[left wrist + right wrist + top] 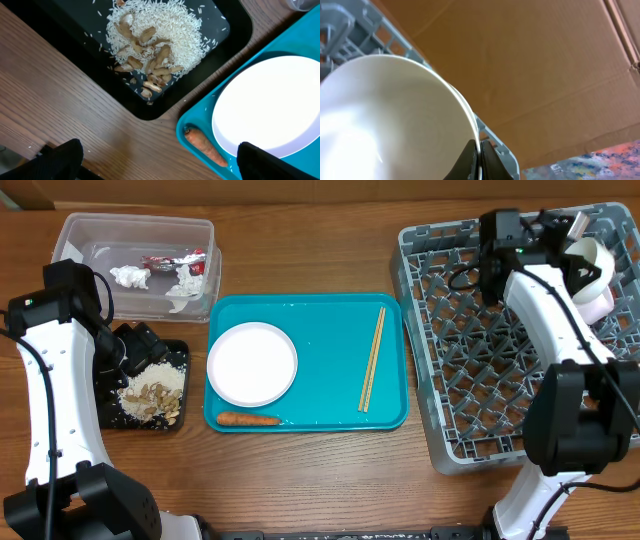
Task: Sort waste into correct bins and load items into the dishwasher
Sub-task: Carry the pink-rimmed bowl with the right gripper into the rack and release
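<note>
Overhead view: the left fingers point(138, 348) hover spread wide above the black tray point(183, 355) at the left of the surface, where rice scraps point(150, 392) lie. The carrot point(248, 419) rests in the near-left corner of the teal tray point(330, 360), just right of the black tray, with its long axis running left to right along the tray's near rim. The left arm is by far the nearer one. The plate point(252, 364) sits just beside the carrot on its far side, so rim and plate leave little room for a grasp. The chopsticks point(372, 360) lie further right, pointing near to far. Well apart, the right fingers point(480, 160) are pressed together on the rim of a white bowl point(590, 260) over the far-right corner of the dish rack point(480, 380).
</note>
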Robot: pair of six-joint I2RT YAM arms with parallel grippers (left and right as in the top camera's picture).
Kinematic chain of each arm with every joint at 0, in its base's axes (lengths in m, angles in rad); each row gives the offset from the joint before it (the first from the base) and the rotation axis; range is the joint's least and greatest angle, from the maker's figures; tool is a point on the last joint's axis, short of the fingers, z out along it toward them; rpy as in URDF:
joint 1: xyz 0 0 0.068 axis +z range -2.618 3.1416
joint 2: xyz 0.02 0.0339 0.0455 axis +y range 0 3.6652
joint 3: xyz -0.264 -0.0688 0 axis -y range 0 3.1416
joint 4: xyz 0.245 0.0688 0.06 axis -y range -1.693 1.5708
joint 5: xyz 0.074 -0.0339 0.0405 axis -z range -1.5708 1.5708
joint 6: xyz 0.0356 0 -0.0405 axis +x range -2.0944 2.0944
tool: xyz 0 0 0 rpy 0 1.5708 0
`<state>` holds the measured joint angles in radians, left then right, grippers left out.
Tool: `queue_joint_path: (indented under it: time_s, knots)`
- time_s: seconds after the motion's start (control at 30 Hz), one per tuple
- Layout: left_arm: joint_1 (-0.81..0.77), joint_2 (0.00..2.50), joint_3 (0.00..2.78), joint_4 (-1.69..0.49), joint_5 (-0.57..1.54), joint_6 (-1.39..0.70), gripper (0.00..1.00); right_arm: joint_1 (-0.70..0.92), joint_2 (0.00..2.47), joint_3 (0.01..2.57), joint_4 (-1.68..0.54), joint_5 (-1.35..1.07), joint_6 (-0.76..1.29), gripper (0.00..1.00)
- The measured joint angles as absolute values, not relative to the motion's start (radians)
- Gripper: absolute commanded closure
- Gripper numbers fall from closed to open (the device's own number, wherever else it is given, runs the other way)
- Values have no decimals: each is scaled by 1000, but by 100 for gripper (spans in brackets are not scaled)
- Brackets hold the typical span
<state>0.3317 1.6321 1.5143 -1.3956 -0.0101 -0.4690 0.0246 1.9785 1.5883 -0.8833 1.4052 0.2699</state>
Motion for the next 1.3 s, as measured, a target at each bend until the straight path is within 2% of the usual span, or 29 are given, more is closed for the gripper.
queue_joint_path:
  time_s: [0.57,0.9,1.2,1.3]
  knots:
    - [332,1632,1514,-1391,-10,-469,0,56,2000,1466,-903,1467,315,96]
    - [332,1632,1514,-1390,-10,-469,0,118,2000,1463,-1092,1472,448,96]
    - [332,1632,1514,-1390,-10,-469,0,120,2000,1461,-1303,1357,650,85]
    - [332,1632,1514,-1390,-10,-469,0,127,2000,1460,-1318,1319,698,70]
